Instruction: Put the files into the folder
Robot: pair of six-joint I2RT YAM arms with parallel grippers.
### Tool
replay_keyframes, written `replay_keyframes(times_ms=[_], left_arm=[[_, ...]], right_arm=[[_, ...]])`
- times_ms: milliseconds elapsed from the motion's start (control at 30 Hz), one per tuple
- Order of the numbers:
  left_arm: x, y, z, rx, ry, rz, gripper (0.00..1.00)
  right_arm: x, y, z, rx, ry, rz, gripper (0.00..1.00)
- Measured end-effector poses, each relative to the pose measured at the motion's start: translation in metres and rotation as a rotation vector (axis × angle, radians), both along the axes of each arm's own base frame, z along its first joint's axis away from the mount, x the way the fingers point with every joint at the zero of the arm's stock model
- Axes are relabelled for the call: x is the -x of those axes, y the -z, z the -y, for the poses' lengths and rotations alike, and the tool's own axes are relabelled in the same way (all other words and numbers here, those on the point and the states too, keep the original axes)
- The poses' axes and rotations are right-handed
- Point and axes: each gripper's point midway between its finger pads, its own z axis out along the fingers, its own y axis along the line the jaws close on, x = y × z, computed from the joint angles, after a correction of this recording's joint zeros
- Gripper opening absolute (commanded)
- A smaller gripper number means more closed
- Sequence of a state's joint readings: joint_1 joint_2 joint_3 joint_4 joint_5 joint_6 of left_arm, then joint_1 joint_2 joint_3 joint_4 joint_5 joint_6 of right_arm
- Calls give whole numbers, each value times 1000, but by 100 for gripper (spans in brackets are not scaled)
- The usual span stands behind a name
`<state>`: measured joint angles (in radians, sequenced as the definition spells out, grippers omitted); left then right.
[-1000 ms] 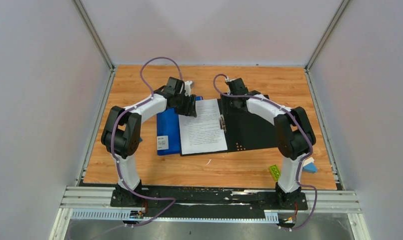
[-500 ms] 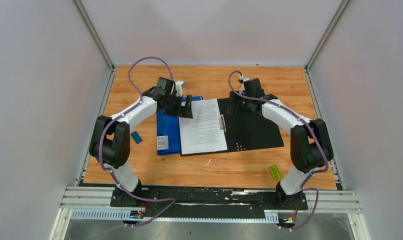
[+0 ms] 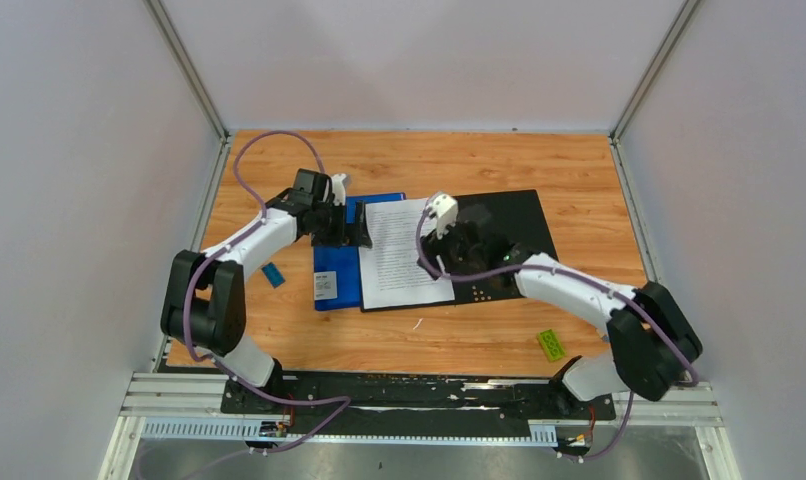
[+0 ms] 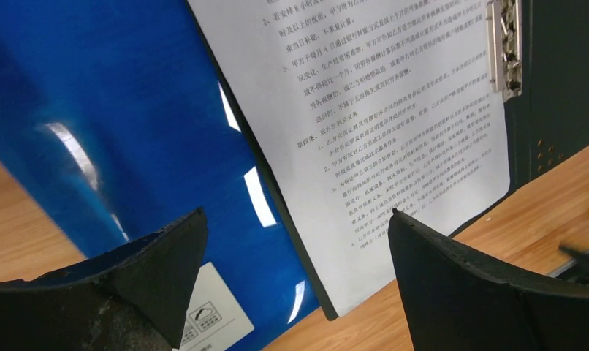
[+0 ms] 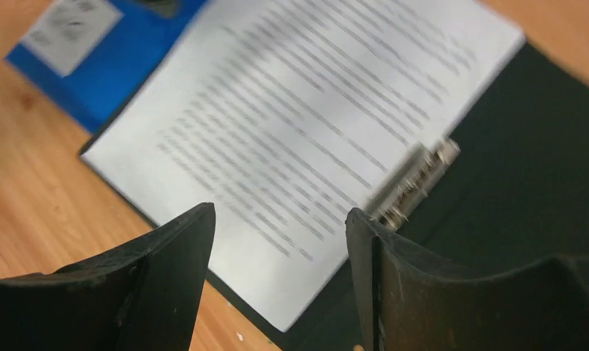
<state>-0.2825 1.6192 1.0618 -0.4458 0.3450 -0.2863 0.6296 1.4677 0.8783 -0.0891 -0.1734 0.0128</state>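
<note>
The files [image 3: 399,255] are white sheets printed with black text. They lie flat on the left inner leaf of the open black folder [image 3: 509,245], next to its metal clip [image 5: 416,183]. My left gripper [image 3: 359,235] hovers open over the folder's left edge. In the left wrist view, the left gripper [image 4: 297,219] has nothing between its fingers, and below it lie the files [image 4: 394,110] and the folder [image 4: 562,88]. My right gripper [image 3: 447,252] hangs open above the spine. The right wrist view shows the right gripper [image 5: 280,212] empty over the near corner of the files [image 5: 306,124].
A blue folder [image 3: 337,262] with a white label lies partly under the black folder's left side. A small blue piece [image 3: 273,275] sits on the wood to the left, and a green tag [image 3: 551,345] lies near the right arm's base. Grey walls close in three sides.
The left arm drew back to the left and its jaws opened wide. The right arm swung from the folder's far edge to above the spine, jaws spreading.
</note>
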Motion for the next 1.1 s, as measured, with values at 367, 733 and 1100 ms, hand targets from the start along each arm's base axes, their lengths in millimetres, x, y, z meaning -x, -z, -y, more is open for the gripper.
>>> replay_keyframes(times_ms=[367, 733, 1100], left_arm=[[-13, -80, -34, -40, -103, 224, 100], [2, -71, -53, 6, -134, 188, 100], [15, -51, -46, 35, -98, 142, 100]], right_arm=[[80, -23, -95, 147, -468, 580, 76], [122, 55, -129, 405, -643, 736, 74], [103, 65, -142, 535, -579, 882, 67]])
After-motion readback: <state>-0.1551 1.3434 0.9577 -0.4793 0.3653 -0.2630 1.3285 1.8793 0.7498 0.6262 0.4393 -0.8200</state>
